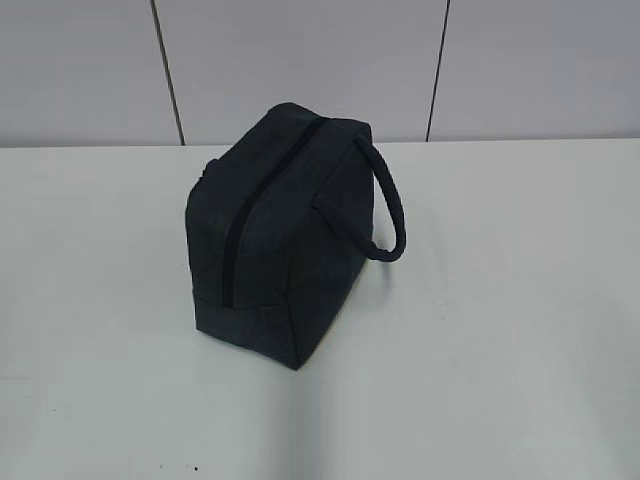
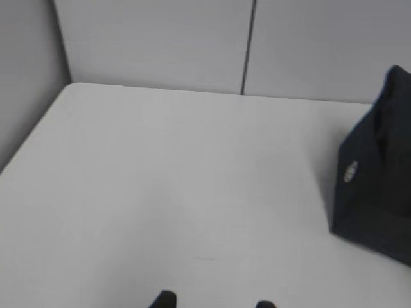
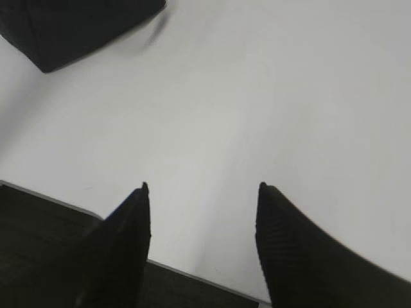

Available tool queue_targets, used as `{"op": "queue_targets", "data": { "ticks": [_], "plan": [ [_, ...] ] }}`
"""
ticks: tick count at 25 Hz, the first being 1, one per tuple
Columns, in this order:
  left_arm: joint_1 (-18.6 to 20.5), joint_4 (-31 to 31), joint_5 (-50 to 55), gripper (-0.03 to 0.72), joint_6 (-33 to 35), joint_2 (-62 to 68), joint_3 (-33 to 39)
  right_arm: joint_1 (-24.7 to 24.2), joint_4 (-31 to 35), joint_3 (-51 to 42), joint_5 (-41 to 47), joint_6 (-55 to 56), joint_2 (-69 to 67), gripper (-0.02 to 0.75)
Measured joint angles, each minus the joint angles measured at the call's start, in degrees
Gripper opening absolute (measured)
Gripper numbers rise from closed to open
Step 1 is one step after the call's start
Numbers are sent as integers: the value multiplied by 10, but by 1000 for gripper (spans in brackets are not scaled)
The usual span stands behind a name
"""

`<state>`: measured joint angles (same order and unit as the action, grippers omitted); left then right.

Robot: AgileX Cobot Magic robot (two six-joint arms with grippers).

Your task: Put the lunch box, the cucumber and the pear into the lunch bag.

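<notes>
The left gripper (image 2: 212, 301) shows only its two dark fingertips at the bottom edge of the left wrist view, set apart with bare table (image 2: 160, 179) between them and nothing held; it hangs well apart from the bag (image 1: 285, 235), whose dark end panel with a small pale tag sits at the right of that view. In the exterior view the bag stands alone near the middle of the table, its zipper (image 1: 245, 225) running along the top and apparently closed, its loop handle (image 1: 390, 215) arching off the right side. No box, cucumber or pear shows in any view, so I cannot tell whether they are inside or simply out of frame; if they are still outside, the closed zipper is the first trouble, since nothing can go in until it is drawn. The soft bag may also slide or tip if one arm tugs the pull without the other bracing it, and the handle could snag a finger reaching across. On the right, the right gripper (image 3: 202, 192) has its ribbed fingers spread wide and empty above the table's near edge, with a corner of the bag at the upper left, well apart from it.
</notes>
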<state>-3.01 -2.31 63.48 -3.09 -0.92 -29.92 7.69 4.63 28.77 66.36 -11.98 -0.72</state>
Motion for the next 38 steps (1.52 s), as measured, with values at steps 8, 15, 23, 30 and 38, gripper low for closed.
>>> {"op": "queue_targets", "data": {
  "ticks": [8, 15, 23, 30, 38],
  "plan": [
    [39, 0, 0, 238, 0, -1, 0, -2, 0, -1, 0, 0, 17, 419],
    [21, 1, 0, 238, 0, -1, 1, -6, -1, -1, 0, 0, 17, 419],
    [21, 1, 0, 238, 0, -1, 1, -23, -1, -1, 0, 0, 17, 419],
    [21, 1, 0, 238, 0, -1, 1, -23, -1, -1, 0, 0, 17, 419],
    [21, 1, 0, 238, 0, -1, 1, -24, -1, -1, 0, 0, 17, 419]
  ]
}}
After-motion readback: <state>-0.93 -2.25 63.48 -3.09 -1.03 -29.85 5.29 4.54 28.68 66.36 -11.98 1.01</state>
